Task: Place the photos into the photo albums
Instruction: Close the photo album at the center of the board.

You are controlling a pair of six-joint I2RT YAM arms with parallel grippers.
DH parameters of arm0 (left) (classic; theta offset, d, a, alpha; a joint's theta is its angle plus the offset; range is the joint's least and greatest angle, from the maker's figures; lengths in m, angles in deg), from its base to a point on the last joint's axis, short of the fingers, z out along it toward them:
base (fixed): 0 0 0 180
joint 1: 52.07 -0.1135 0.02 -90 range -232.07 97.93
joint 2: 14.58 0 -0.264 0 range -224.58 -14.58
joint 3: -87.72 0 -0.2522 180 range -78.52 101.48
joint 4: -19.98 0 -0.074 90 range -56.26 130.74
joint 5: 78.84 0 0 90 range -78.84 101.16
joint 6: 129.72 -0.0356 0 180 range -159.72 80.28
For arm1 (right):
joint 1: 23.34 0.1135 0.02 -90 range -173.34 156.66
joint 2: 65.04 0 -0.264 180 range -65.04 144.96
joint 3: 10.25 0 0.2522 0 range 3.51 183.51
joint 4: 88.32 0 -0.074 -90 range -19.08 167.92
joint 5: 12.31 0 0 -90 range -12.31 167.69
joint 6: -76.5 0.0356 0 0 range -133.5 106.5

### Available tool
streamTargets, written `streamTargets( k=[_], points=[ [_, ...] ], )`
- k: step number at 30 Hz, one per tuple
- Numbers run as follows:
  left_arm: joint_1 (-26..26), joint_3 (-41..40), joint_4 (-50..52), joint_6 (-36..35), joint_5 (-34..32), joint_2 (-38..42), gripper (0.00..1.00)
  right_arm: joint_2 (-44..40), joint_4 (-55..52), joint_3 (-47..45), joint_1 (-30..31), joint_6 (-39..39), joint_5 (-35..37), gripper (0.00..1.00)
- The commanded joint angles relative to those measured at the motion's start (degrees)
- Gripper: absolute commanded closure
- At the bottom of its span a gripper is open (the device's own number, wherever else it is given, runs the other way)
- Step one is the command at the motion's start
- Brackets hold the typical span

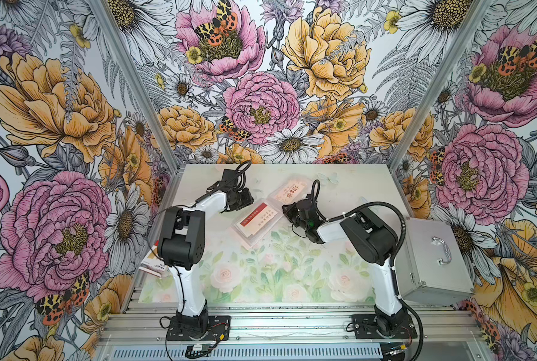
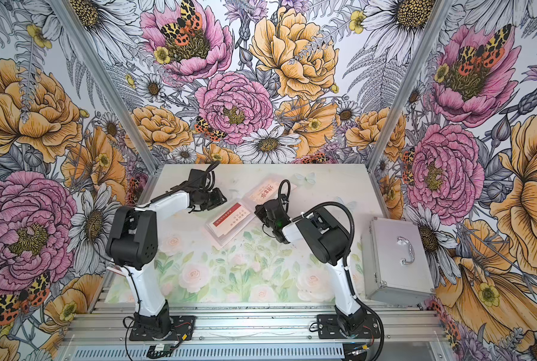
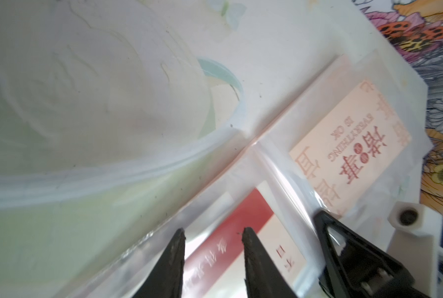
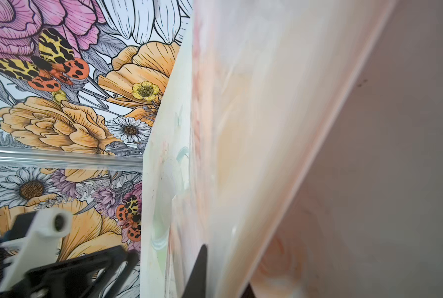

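1. Surface (image 1: 261, 281): a pale rose-print mat, no writing on it.
2. Silver case (image 1: 432, 259): sits off to the right, handle up, no label I can see.
3. Album (image 1: 259, 240): lies open, mid-back of the surface, right between the two hands, with clear sleeves facing up.
4. Box (image 1: 151, 265): at the left edge and half hidden behind the left arm. The print looks like "HYNAUT", but it's hard to read.
5. Left hand (image 3: 212, 232): fingers apart, gripping nothing. It's right over the album's left edge, above the sleeve with the red-stripe card (image 1: 254, 218), whose Chinese text is too small to read.
6. Right hand (image 4: 224, 273): at the album's right side, fingers pinched on a thin pinkish sheet of it.
7. Cream card (image 3: 351, 144): in the far sleeve, with red Chinese characters plus "EVERYTHING IS OK".
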Motion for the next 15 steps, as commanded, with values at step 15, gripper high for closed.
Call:
streamTargets(
  k=[15],
  points=[
    [2.7, -21.7, -7.6, 6.4, 4.6, 5.8, 0.62, -10.2, -26.3, 2.3, 7.2, -30.3, 19.3, 0.87]
  ],
)
